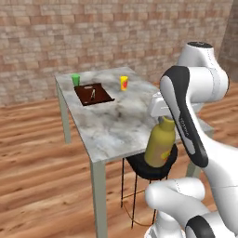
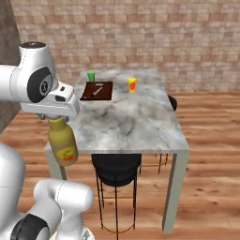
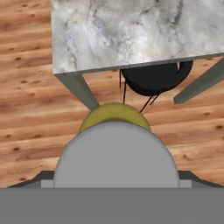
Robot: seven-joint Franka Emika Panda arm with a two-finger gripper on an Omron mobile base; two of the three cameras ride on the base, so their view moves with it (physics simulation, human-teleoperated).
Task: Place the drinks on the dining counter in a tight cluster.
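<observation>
Evidently the tool (image 2: 57,119) stood clamped on the grey cap of the tall yellow plastic bottle (image 2: 63,145), hanging beside the near edge of the marble tabletop (image 2: 140,126), ready for setting down.

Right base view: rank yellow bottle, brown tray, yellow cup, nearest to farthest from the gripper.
1. yellow bottle: hanging at the gripper, off the dining counter's near-left edge.
2. brown tray: far left of the top.
3. yellow cup: right of the tray.
</observation>
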